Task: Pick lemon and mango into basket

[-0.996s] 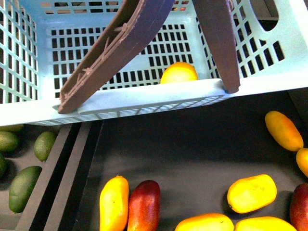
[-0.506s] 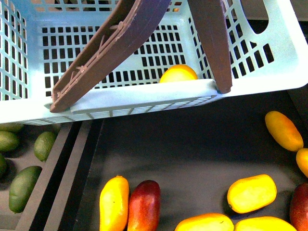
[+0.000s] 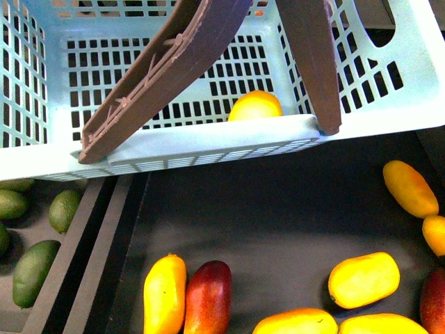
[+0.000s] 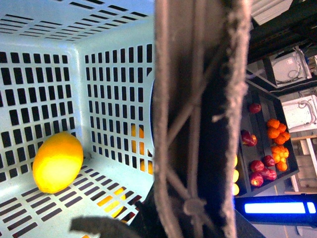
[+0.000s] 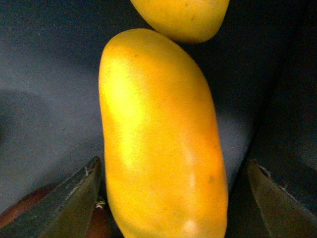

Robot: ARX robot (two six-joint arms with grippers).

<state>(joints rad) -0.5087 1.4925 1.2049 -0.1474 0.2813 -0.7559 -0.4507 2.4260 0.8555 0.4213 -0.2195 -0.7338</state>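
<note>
The light teal basket (image 3: 208, 142) hangs across the top of the front view, over the black tray (image 3: 278, 209). My left gripper (image 4: 184, 210) is shut on its brown handle (image 4: 198, 114), which fills the left wrist view. The lemon (image 3: 255, 106) lies on the basket's slotted floor by the near wall; in the left wrist view the lemon (image 4: 58, 162) sits near a corner. In the right wrist view a long yellow-orange mango (image 5: 158, 129) lies on the dark tray between the open fingers (image 5: 74, 198) of my right gripper (image 5: 171, 198). Neither gripper shows in the front view.
Several yellow mangoes (image 3: 363, 278) and a dark red mango (image 3: 208, 296) lie in the black tray. Green avocados (image 3: 35, 268) fill the compartment left of the divider (image 3: 90, 257). Another yellow fruit (image 5: 181, 17) touches the mango's far end. Distant shelves hold red and orange fruit (image 4: 270, 148).
The basket has rocked slightly and its handle has shifted a little. The lemon inside sits a touch further left. The fruit in the tray has barely moved.
</note>
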